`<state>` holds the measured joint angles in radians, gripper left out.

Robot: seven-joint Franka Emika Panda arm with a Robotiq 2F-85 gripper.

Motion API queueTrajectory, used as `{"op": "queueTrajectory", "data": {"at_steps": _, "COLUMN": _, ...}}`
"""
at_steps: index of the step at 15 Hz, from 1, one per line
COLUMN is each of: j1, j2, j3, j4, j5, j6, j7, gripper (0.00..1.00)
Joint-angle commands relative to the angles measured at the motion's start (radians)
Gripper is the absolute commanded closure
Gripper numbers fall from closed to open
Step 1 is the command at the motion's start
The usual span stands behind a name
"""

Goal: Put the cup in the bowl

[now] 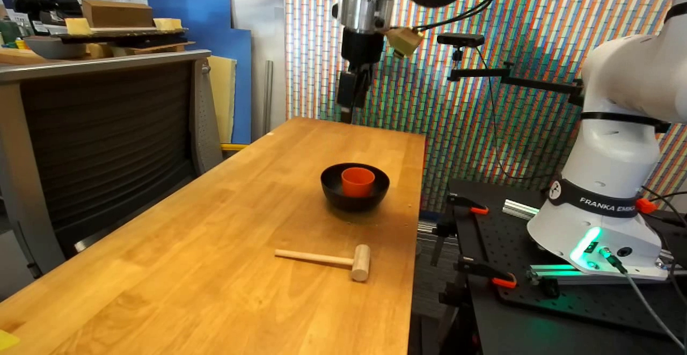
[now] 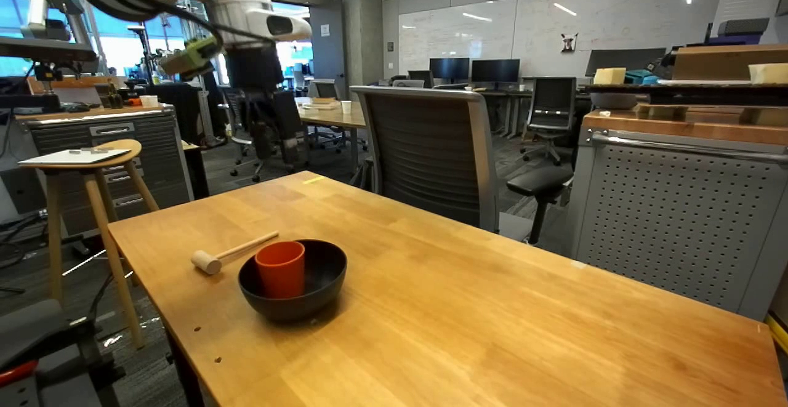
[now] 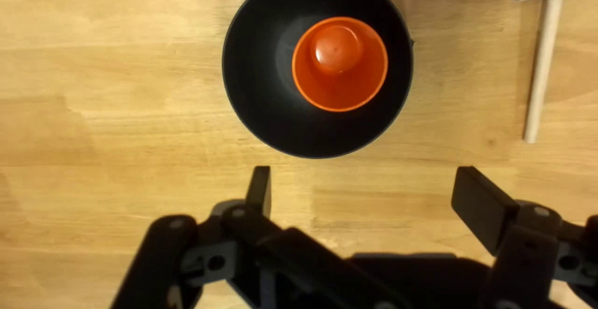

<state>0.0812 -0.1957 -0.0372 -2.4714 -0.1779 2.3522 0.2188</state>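
Observation:
The orange-red cup (image 1: 357, 184) (image 2: 281, 271) stands upright inside the black bowl (image 1: 354, 204) (image 2: 329, 271) in both exterior views. In the wrist view the open mouth of the cup (image 3: 340, 87) faces up, off-centre within the bowl (image 3: 259, 80). The bowl rests on the wooden table. My gripper (image 1: 348, 112) (image 2: 277, 148) hangs high above the table, apart from cup and bowl. In the wrist view my gripper (image 3: 364, 187) has its fingers wide apart with only table showing between them. The lower part of the cup is partly hidden by the bowl's wall in the exterior views.
A light wooden mallet (image 1: 360, 263) (image 2: 208, 262) (image 3: 544, 66) lies on the wooden table (image 1: 214, 247) (image 2: 492, 308) near the bowl. An office chair (image 1: 112, 135) (image 2: 431, 154) stands along one table edge. A camera on a bracket arm (image 1: 460, 40) is near the robot's base.

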Motion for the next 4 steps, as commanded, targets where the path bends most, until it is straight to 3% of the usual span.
{"op": "queueTrajectory", "data": {"at_steps": 1, "j1": 0.059, "j2": -0.218, "j3": -0.064, "j4": -0.024, "j5": 0.175, "j6": -0.231, "j7": -0.27, "gripper": 0.0}}
{"op": "queueTrajectory", "data": {"at_steps": 2, "j1": -0.006, "j2": -0.105, "j3": 0.01, "j4": 0.001, "j5": 0.116, "j6": -0.135, "j7": -0.155, "gripper": 0.0}}
{"op": "queueTrajectory", "data": {"at_steps": 4, "j1": 0.004, "j2": -0.184, "j3": -0.007, "j4": -0.003, "j5": 0.161, "j6": -0.216, "j7": -0.233, "gripper": 0.0}}
